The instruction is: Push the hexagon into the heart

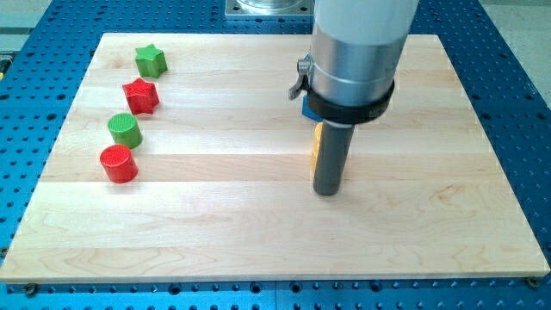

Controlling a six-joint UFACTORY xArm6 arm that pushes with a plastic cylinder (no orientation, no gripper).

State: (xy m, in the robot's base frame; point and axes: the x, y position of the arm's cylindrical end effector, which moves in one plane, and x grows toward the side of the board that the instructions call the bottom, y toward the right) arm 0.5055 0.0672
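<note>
My tip (328,191) rests on the wooden board (258,232) right of centre. A yellow block (317,145) shows as a thin sliver just left of the rod, mostly hidden behind it; its shape cannot be made out. A blue block (306,108) peeks out under the arm's grey cylinder, above the yellow one, also mostly hidden. I cannot tell which of them is the hexagon or the heart.
At the view's left stand a green star (150,60), a red star (140,95), a green cylinder (124,129) and a red cylinder (118,163), in a slanted column. The arm's grey cylinder (355,52) covers the board's upper right-centre.
</note>
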